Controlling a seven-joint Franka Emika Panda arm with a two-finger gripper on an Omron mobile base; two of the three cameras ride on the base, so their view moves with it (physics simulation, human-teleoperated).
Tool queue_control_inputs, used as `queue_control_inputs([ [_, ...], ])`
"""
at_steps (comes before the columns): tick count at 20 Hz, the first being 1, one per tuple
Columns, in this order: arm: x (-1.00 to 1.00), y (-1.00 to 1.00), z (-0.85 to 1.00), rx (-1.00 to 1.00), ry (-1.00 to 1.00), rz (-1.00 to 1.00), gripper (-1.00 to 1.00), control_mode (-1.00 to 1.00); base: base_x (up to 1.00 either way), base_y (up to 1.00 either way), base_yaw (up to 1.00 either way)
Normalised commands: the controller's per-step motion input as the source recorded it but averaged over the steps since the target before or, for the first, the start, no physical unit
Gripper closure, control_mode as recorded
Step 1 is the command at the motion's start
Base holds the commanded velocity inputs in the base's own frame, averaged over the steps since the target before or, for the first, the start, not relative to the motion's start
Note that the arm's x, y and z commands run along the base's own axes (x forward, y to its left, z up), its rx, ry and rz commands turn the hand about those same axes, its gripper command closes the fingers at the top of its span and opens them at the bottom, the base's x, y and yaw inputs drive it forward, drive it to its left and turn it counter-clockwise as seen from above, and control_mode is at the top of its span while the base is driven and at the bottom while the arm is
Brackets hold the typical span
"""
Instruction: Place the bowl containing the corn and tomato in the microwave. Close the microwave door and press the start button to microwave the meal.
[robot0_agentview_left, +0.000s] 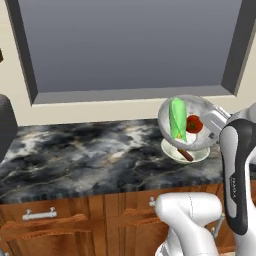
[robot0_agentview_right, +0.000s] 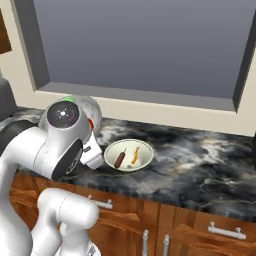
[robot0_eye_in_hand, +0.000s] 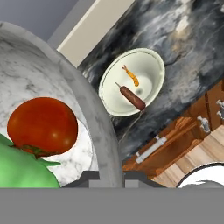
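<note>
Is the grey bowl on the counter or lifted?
Lifted: the bowl, tilted, hangs above the white bowl on the counter.

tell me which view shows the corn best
The left base view: the corn lies whole along the lifted bowl, beside the tomato. The hand view catches just its green end at the lower left. In the right base view a green sliver peeks over the arm.

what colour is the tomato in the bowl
Red with a dark green top; the tomato shows best in the hand view.
</note>
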Motion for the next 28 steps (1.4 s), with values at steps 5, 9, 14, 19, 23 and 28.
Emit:
queue_control_inputs([
  [5, 0.00, 0.00, 0.00, 0.00, 0.00, 0.00, 1.00, 1.00, -0.64, 0.00, 0.30],
  [9, 0.00, 0.00, 0.00, 0.00, 0.00, 0.00, 1.00, 1.00, -0.31, 0.00, 0.44],
  [14, 0.00, 0.00, 0.00, 0.00, 0.00, 0.00, 1.00, 1.00, -0.02, 0.00, 0.59],
  [19, 0.00, 0.00, 0.00, 0.00, 0.00, 0.00, 1.00, 1.00, 0.00, 0.00, 0.62],
  [23, 0.00, 0.00, 0.00, 0.00, 0.00, 0.00, 1.00, 1.00, 0.02, 0.07, 0.59],
  [28, 0.00, 0.00, 0.00, 0.00, 0.00, 0.00, 1.00, 1.00, 0.44, 0.59, 0.40],
])
